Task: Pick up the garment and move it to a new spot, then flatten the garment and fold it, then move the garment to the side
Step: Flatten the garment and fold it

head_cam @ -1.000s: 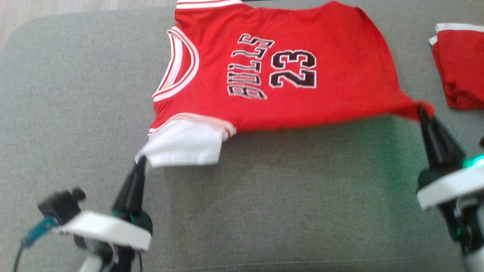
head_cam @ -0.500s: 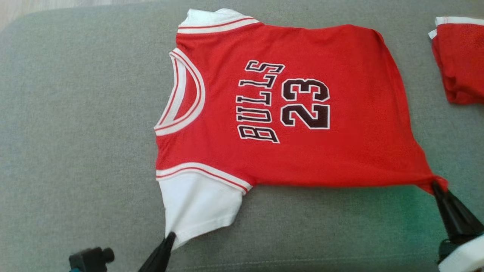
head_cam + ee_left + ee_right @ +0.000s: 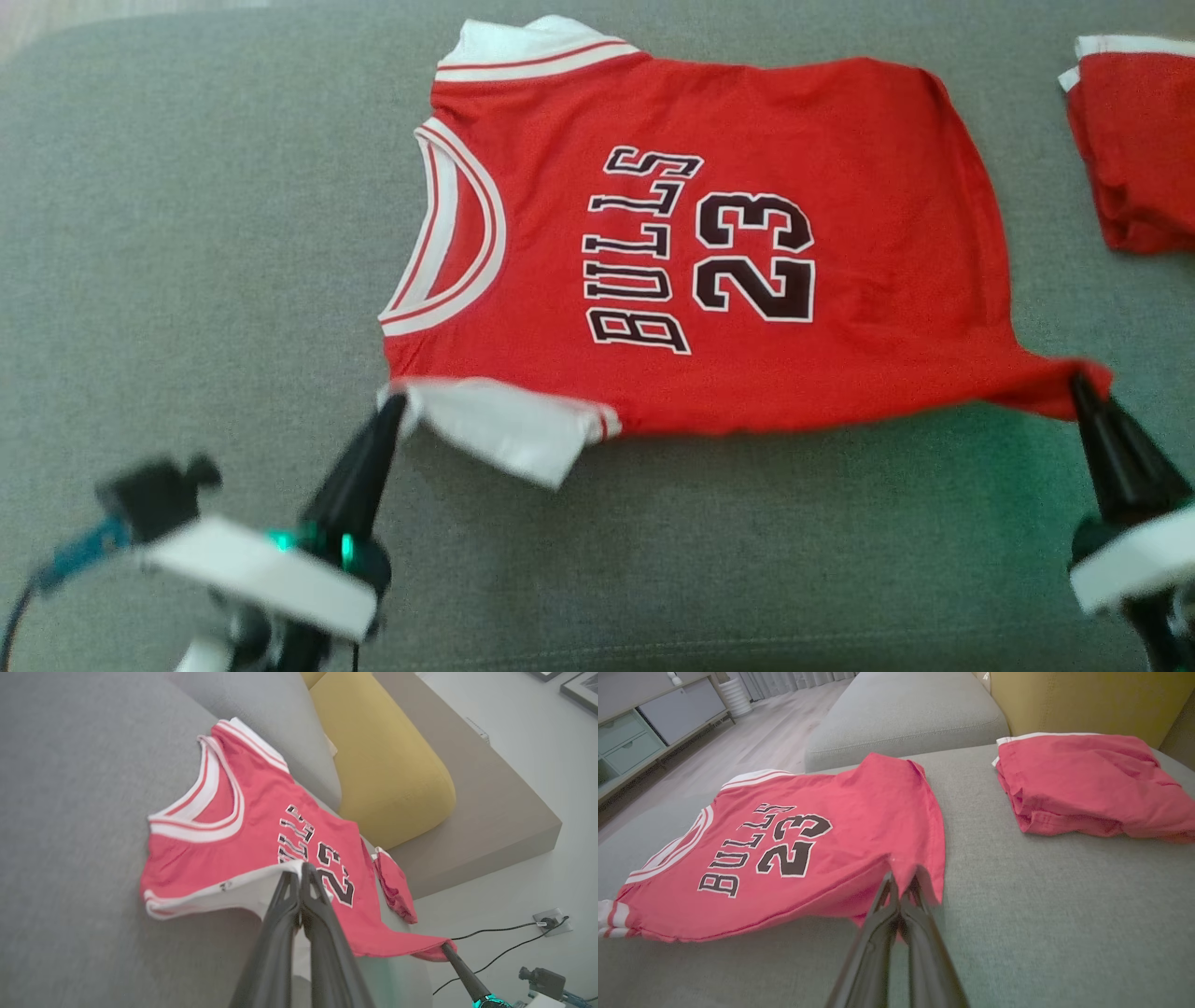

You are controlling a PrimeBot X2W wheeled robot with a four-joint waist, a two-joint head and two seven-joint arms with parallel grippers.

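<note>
The garment point(image 3: 728, 271) is a red jersey with white sleeves and "BULLS 23" in black, spread on the grey sofa cushion point(image 3: 187, 261). My left gripper point(image 3: 397, 403) is shut on the near white sleeve and holds it lifted off the cushion. At the right, my right gripper point(image 3: 1081, 385) is shut on the near hem corner, also raised. In the left wrist view the left gripper point(image 3: 301, 870) pinches the sleeve edge of the jersey point(image 3: 261, 830). The right wrist view has the right gripper point(image 3: 903, 879) clamped on the jersey's point(image 3: 808, 835) red hem.
A folded red garment point(image 3: 1134, 149) lies at the right of the cushion, also the folded pile point(image 3: 1092, 784) in the right wrist view. A yellow cushion point(image 3: 383, 760) stands behind the sofa seat. Grey cushion surface stretches left and toward me.
The near edge of the jersey has come up off the cushion and moved away from me: the left gripper lifted with the sleeve while the right stayed about level with the hem corner, and the white sleeve now folds under.
</note>
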